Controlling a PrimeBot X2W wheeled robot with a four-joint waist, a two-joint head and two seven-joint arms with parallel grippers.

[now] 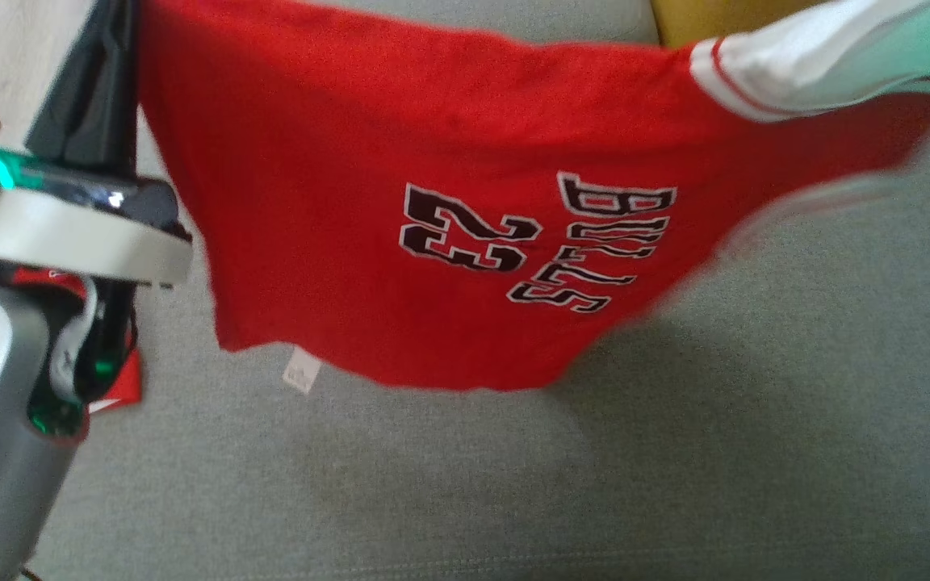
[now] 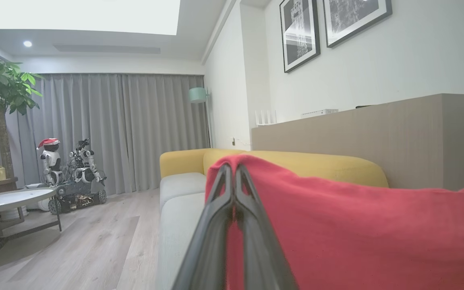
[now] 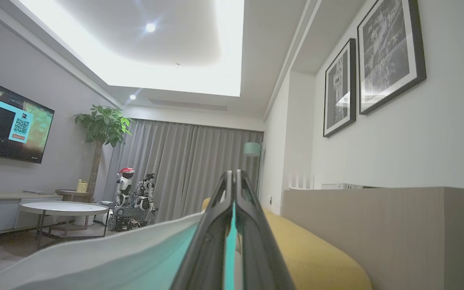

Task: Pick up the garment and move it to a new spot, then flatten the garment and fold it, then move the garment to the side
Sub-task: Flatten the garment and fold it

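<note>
The jersey [image 1: 400, 161] hangs in the air over the grey sofa seat [image 1: 675, 452], stretched sideways between both arms, with its print facing the head camera and turned sideways. The left tool [image 2: 234, 177] is pressed together on a fold of red cloth at one edge; in the head view it stands at the upper left [image 1: 114, 48], right beside the cloth. The right tool [image 3: 234, 181] is pinched shut on pale white and teal fabric, which looks to be the sleeve [image 1: 836, 56] running off toward the upper right. The lower hem droops unevenly, and a small white tag [image 1: 301, 373] dangles near its left corner, close above the seat. This looks like the carry to a new spot, just ahead of laying the jersey flat. To do it well, both tools should travel together at one height, with the span taut enough to show no sag but not so tight that the sleeve slips out. Let the hem touch the seat first, then draw the top edge away so the cloth unrolls flat. The drooping right side may tuck under itself, and the blur there hides how it lies.
</note>
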